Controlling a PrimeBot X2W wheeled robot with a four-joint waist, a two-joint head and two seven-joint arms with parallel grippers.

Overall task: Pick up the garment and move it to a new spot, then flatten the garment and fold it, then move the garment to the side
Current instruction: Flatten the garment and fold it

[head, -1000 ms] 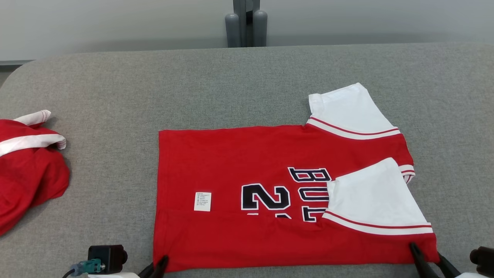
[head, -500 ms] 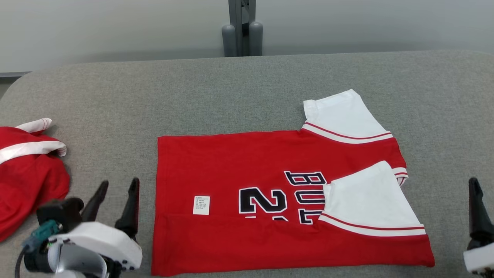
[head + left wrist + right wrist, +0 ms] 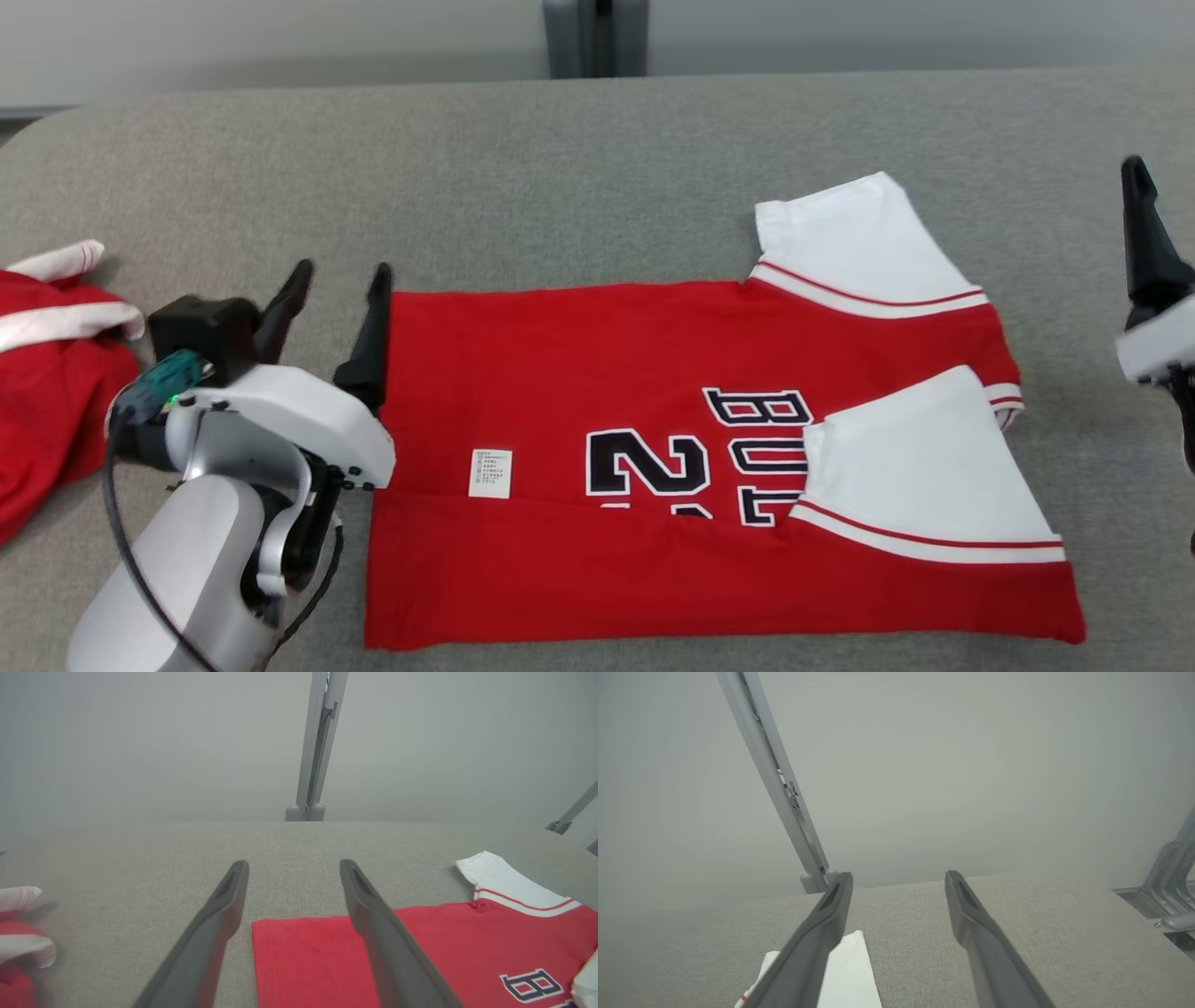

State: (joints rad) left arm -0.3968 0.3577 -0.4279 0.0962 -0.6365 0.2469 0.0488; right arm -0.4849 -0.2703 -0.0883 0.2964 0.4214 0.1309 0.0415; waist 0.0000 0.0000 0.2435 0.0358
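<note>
The red shirt (image 3: 653,392) lies flat on the gray table (image 3: 560,168). The left gripper (image 3: 341,273) and the right gripper (image 3: 899,876) are both wide open, holding nothing.

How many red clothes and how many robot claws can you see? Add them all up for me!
Red garments: 2 (flat jersey, crumpled garment)
Grippers: 2 (left gripper, right gripper)
Total: 4
</note>
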